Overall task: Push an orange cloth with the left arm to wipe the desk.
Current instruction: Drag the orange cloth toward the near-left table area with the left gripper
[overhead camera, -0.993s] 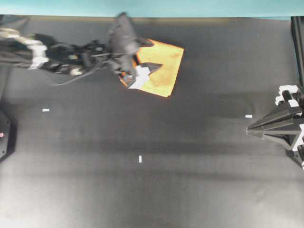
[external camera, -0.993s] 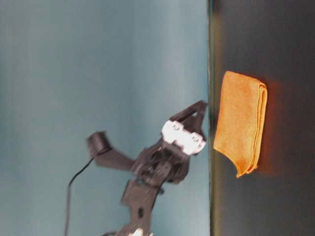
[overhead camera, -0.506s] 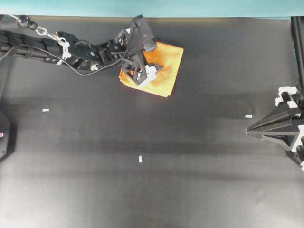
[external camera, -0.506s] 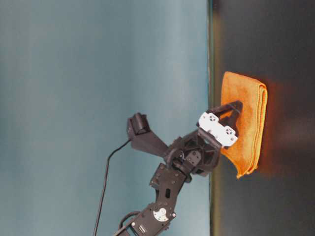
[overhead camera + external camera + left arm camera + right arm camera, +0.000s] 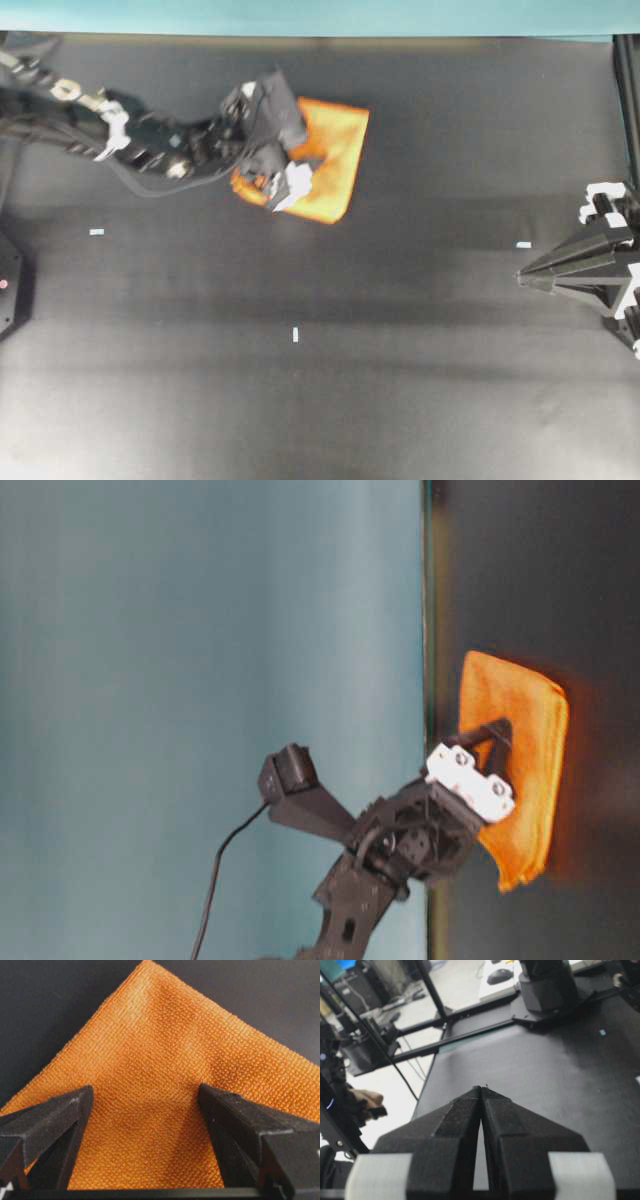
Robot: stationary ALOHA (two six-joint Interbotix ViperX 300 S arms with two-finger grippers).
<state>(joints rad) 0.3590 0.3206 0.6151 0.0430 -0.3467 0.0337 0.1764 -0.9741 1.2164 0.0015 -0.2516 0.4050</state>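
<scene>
the left hand rests on one orange cloth, its two black fingers spread wide with their tips pressed on the fabric and nothing gripped between them; a corner of the cloth points away from the wrist camera. seen from overhead, the left hand sits on the cloth's left half, and the left arm stretches back from it toward the upper left edge of the view. the orange cloth lies folded and flat on the black bench, near the far edge and left of centre, one piece only. in the table-level view the left hand overlaps the orange cloth close to the bench's rim, with one cable trailing from the arm. three small white tape marks dot the bench, well apart from the cloth. the second arm stands at the right edge, its right hand pointing inward, far from the cloth; the right wrist view shows the right hand with its two fingers pressed together, holding nothing, above bare bench.
</scene>
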